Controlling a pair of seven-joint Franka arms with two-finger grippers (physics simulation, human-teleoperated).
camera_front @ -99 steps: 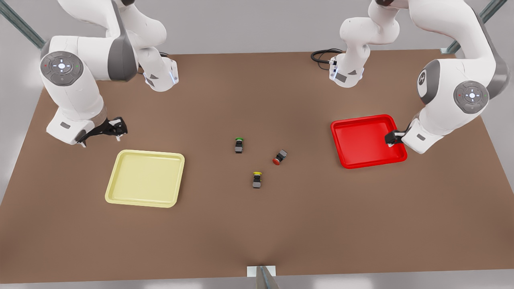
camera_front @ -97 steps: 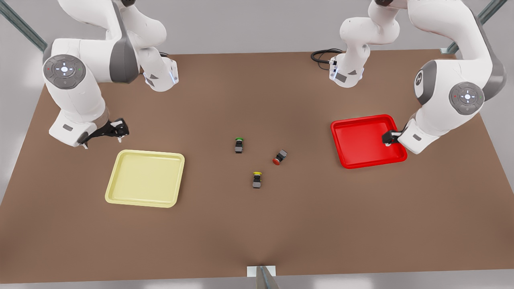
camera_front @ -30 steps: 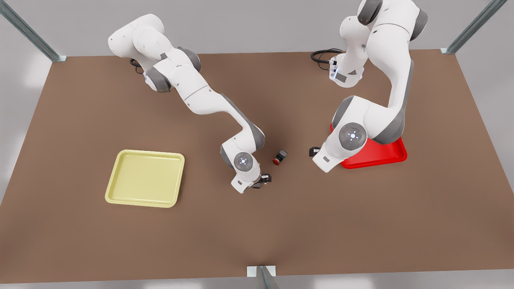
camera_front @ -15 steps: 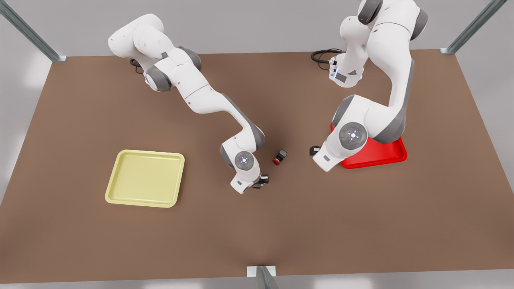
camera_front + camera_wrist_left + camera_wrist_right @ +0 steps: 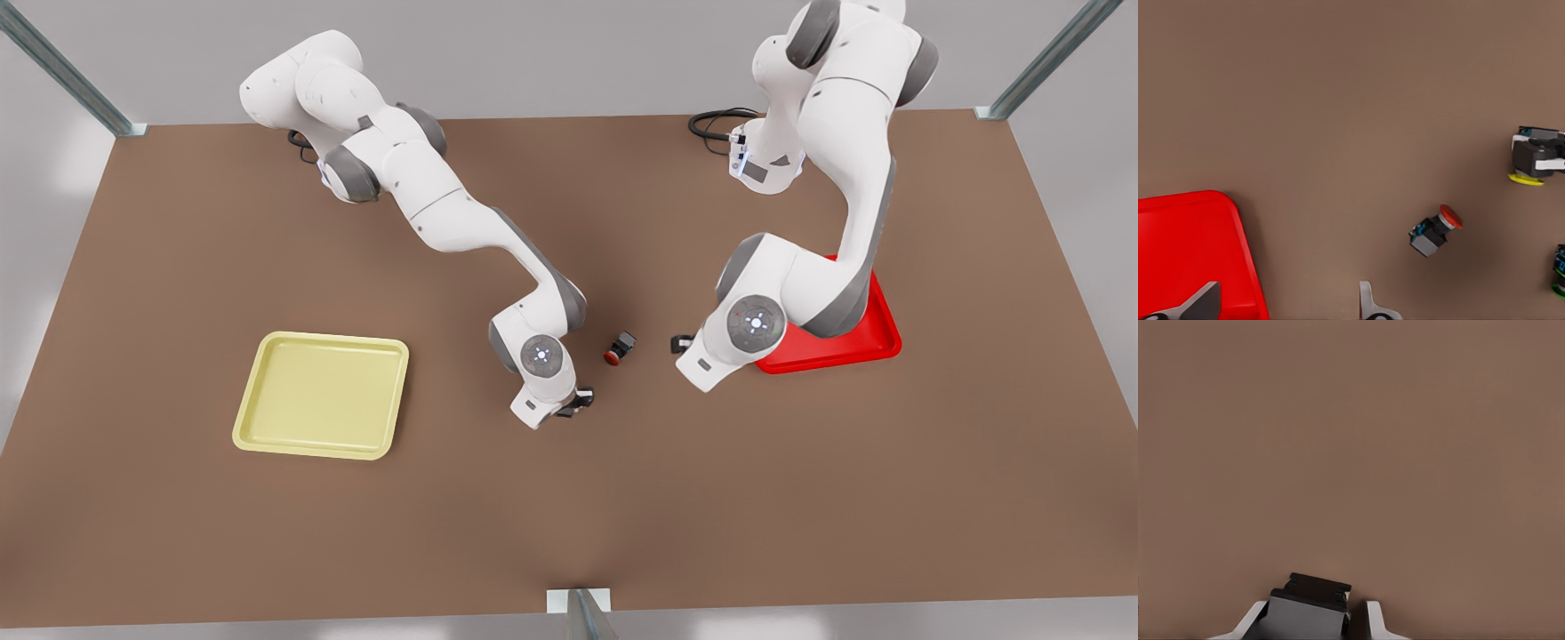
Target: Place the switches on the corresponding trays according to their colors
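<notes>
The red switch (image 5: pixel 619 348) (image 5: pixel 1436 231) lies on its side on the brown table between the two arms. The yellow switch (image 5: pixel 1526 179) sits between the fingers of my right gripper (image 5: pixel 578 402), which is not yet shut on its dark body (image 5: pixel 1308 610). My left gripper (image 5: pixel 682 343) (image 5: pixel 1286 313) hangs open with nothing between its fingers, between the red switch and the red tray (image 5: pixel 876 336) (image 5: pixel 1185 247). The pale yellow tray (image 5: pixel 322 396) lies at the front view's left with nothing in it.
A green-capped switch (image 5: pixel 1559 270) lies close to the red and yellow ones. A black cable (image 5: pixel 711 123) coils at the table's far edge by an arm base.
My left gripper has shifted toward the front view's left, off the red tray's edge and closer to the red switch. The right gripper has stayed almost still on the yellow switch.
</notes>
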